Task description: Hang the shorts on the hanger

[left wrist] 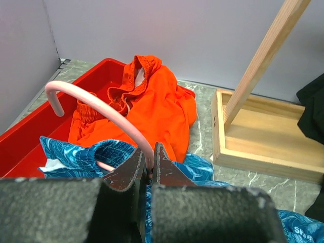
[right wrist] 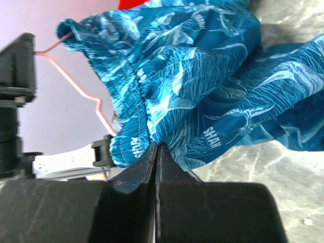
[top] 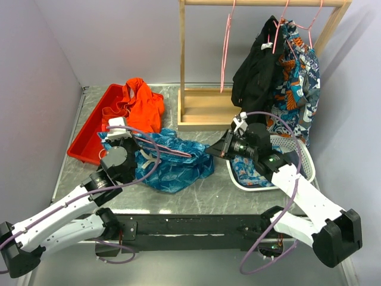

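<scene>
Grey marbled surface (top: 220, 193) holds the shorts (top: 175, 164) at its middle, a pink hanger (left wrist: 104, 106) reaching into them. Clamped on the hanger's hook is the left end effector (left wrist: 150, 163); the right end effector (right wrist: 156, 152) pinches the shorts' right edge.

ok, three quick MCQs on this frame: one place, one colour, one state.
1. The orange garment lies: A on a shelf, B in the red bin, C on a chair.
2. The hanger in the left jaws is: A pink, B white, C black.
3. The right jaws are: A open, B shut on the hanger, C shut on the shorts.
Answers: 1 B, it is heaped in the bin, spilling over the rim; 2 A, a pink wire hook rises from the jaws; 3 C, blue print fabric is pinched between them.
</scene>
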`<state>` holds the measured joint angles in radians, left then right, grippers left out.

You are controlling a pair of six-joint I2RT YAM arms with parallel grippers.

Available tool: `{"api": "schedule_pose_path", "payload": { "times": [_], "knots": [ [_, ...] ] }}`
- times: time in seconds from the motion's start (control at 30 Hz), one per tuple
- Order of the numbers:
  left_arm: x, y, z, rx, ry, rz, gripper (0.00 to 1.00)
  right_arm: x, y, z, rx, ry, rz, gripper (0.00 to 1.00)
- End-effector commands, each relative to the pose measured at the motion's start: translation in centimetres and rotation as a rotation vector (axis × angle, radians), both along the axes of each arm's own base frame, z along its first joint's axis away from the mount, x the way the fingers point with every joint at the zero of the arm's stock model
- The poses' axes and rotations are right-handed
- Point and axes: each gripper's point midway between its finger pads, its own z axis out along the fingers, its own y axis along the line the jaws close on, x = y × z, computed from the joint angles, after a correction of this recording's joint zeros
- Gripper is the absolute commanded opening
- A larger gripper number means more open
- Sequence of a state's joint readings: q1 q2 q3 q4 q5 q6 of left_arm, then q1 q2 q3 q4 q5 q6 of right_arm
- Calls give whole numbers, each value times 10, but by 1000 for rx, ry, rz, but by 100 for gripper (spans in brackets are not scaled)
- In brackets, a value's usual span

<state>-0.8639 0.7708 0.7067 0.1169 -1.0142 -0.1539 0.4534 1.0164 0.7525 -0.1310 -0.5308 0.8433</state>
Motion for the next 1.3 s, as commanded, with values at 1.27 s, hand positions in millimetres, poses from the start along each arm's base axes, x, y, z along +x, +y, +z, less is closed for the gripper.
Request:
{"api": "schedule_pose_path", "payload": {
  "times": [1.27],
  "knots": [
    [-4, -67, 74, -191, -119, -177, 1, -12, 39, 180, 184, -167, 0, 0]
  ]
}}
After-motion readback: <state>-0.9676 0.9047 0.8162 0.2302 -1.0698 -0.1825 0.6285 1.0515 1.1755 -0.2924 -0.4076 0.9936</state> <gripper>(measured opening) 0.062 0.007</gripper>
